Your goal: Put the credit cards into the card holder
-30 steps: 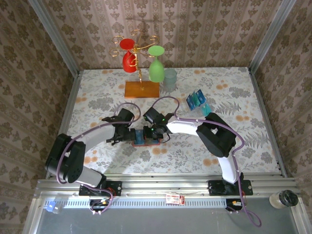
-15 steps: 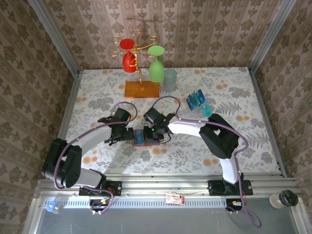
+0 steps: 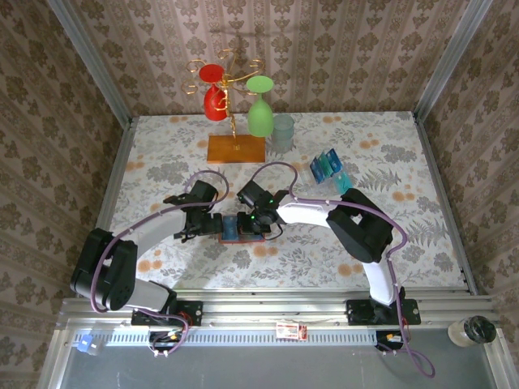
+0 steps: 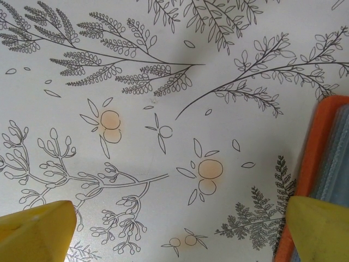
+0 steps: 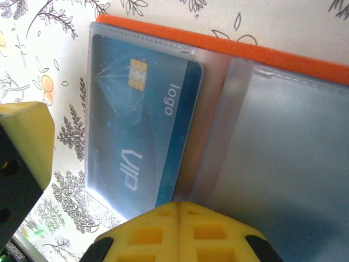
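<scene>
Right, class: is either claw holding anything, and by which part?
Nothing is held. The left claw is open by the wallet; the right claw is shut, empty, over the card.

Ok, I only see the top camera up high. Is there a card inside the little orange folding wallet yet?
Observer: Yes. The right wrist view shows a blue plastic card with a gold chip, tucked in a clear pocket of the orange folding wallet.
Operator: Does it say anything?
Observer: It reads "logo" and "VIP".
Operator: Is the right gripper pinching it?
Observer: No, the right gripper is shut, with no card between its yellow fingers.
</scene>
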Controlling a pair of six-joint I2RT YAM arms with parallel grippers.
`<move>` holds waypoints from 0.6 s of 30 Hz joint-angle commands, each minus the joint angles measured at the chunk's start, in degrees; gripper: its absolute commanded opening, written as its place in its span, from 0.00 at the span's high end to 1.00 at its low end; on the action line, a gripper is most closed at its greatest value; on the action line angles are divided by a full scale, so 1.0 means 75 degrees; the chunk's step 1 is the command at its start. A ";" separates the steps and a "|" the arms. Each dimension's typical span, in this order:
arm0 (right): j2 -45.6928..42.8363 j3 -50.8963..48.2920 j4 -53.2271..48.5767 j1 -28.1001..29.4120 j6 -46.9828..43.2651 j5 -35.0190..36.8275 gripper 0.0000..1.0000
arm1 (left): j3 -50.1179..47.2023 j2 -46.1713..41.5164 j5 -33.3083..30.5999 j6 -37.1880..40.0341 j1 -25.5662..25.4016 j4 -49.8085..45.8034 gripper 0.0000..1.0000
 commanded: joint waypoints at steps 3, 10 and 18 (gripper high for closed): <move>0.0005 0.0176 -0.0032 0.0066 0.0135 -0.0163 0.97 | -0.0133 -0.0006 0.0068 0.0022 -0.0021 -0.0039 0.00; -0.0635 -0.0075 -0.0220 0.0041 0.0030 0.0086 0.86 | -0.0179 -0.0123 0.0103 -0.0002 -0.0044 0.0052 0.00; -0.1469 -0.0412 -0.0716 -0.0172 -0.0350 0.0617 0.72 | -0.0147 -0.0421 0.0142 -0.0008 -0.0103 0.0023 0.00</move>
